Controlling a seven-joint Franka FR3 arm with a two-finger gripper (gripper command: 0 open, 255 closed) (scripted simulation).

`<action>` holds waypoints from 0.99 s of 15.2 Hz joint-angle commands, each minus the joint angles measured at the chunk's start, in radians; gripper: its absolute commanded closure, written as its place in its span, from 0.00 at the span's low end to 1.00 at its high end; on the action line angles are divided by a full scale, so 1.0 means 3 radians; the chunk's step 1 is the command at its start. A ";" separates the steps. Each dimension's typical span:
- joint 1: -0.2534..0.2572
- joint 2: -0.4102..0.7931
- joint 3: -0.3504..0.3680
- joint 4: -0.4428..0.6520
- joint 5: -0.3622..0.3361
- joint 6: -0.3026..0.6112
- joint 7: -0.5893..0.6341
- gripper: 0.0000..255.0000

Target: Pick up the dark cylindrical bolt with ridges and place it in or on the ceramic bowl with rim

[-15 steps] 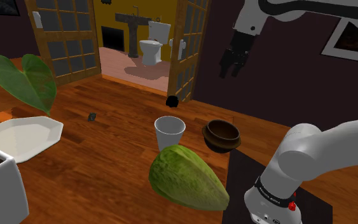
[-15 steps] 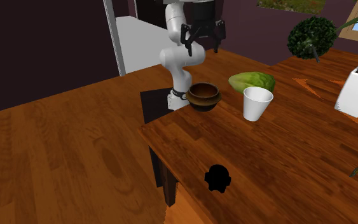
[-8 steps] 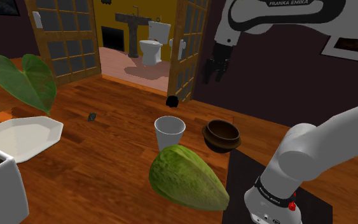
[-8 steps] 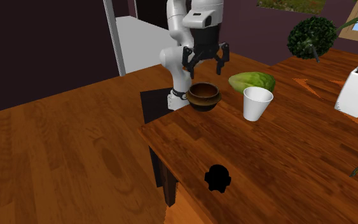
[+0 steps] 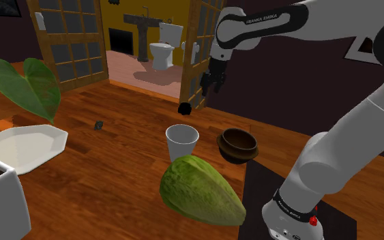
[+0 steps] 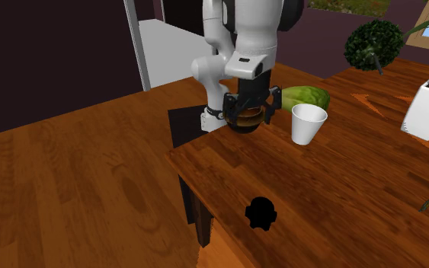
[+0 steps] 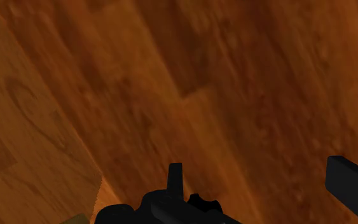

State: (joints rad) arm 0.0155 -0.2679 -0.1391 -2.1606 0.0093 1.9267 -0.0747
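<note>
The wooden table (image 5: 115, 170) carries all the things, and in the second exterior view one of its edges runs along the 9 o'clock side with floor beyond. The white arm (image 5: 361, 129) climbs from 5 o'clock in the shoulder view and bends over towards 12 o'clock. A green leafy vegetable (image 5: 200, 191) lies at 6 o'clock of the white cup (image 5: 181, 142), just beside it. A white tray (image 5: 20, 146) sits well apart at 9 o'clock of the cup. The dark brown bowl (image 5: 238, 144) stands upright at 3 o'clock of the cup, near it but not touching.

The black end effector (image 5: 213, 82) hangs in the air above the table, touching nothing. In the wrist view its two fingers (image 7: 174, 181) stand wide apart with the bolt partly showing between them, low by the left finger. In the second exterior view it hangs in front of the bowl.

The bolt (image 5: 183, 108), a small black knobbly shape, lies on the table at 12 o'clock of the cup in the shoulder view and at 7 o'clock of the end effector. In the second exterior view it sits near the table's edge, at 6 o'clock of the end effector and well apart from the bowl
</note>
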 commanded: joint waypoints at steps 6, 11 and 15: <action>0.0006 0.0901 -0.0055 0.0523 0.0100 0.0313 -0.0197 0.00; -0.0021 0.1563 -0.0058 0.1039 0.0187 0.0409 -0.0323 0.00; -0.0053 0.2011 -0.0045 0.1449 0.0238 0.0415 -0.0391 0.00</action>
State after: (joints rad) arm -0.0001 0.3090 -0.1546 -1.7532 0.0782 2.0533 -0.1912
